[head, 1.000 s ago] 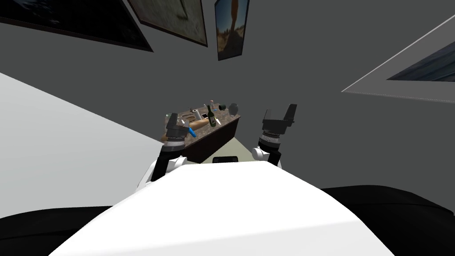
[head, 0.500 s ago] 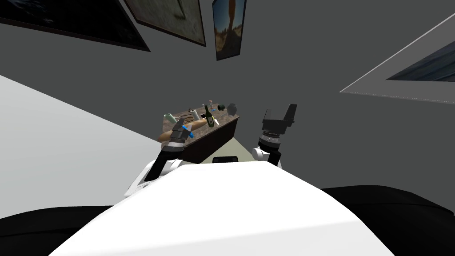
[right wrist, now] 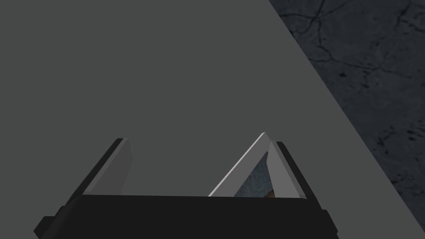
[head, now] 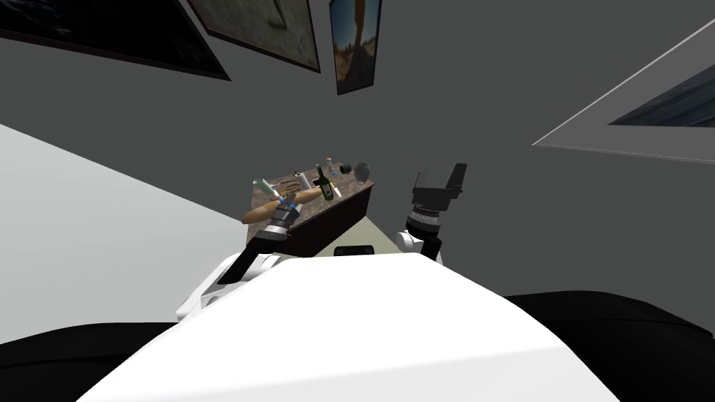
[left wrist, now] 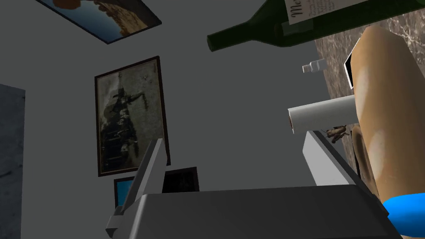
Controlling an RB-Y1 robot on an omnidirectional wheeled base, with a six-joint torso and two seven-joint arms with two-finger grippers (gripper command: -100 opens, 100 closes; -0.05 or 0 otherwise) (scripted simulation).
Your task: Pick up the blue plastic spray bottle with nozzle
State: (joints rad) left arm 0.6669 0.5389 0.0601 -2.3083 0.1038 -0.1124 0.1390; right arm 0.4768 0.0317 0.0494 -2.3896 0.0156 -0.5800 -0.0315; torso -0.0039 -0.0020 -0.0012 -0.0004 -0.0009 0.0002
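The blue spray bottle [left wrist: 406, 216] shows as a blue patch beside my left gripper's body, outside one finger and against a brown bread loaf [left wrist: 390, 124]. My left gripper [left wrist: 236, 162] is open, and between its fingers [left wrist: 151, 164] there is nothing but the far wall. In the head view the left gripper [head: 286, 207] reaches low over the dark marble table [head: 352, 197], with a speck of the blue bottle [head: 282, 200] at its tip. My right gripper [head: 437, 183] is held up to the right of the table, open [right wrist: 199, 164].
A dark green wine bottle [left wrist: 290, 23] stands just beyond the loaf. A white roll [left wrist: 321, 116] and a small clear bottle [left wrist: 313, 66] lie near it. Several other small items crowd the tabletop. A grey wall with framed pictures [head: 352, 42] rises behind.
My left arm has stretched forward and lower over the table, so the gripper now covers most of the blue bottle. The right arm has held still.
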